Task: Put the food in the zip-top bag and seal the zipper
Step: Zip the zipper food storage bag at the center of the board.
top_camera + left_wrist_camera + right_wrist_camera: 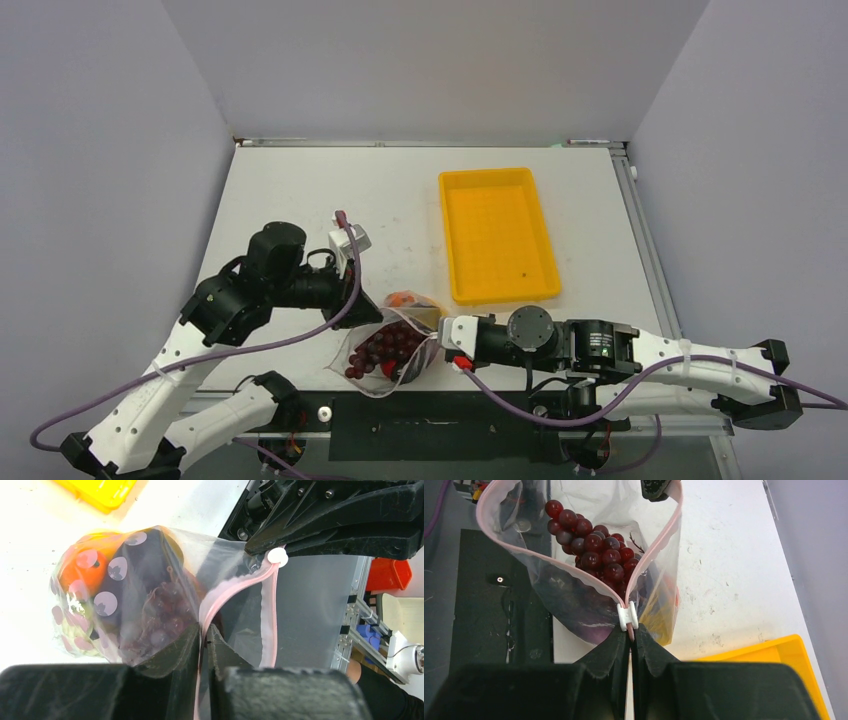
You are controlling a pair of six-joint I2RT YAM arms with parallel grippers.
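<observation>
The clear floppy plastic bag (385,350), holding the dark red grape bunch (594,545), is at the table's (300,190) near edge. The left gripper (204,630) pinches the pink zipper strip (659,545) partway along one side of the open mouth and the right gripper its slider end, likely stretching it for closing.

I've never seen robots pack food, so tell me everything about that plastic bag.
The bag is clear, floppy plastic with pale pink dots and a pink zipper along its mouth, which gapes open. It is held between two claws at the table's near edge: the right claw pinches the zipper beside its white slider, the left claw one side of the mouth, partway along. Inside lie dark grapes.
</observation>
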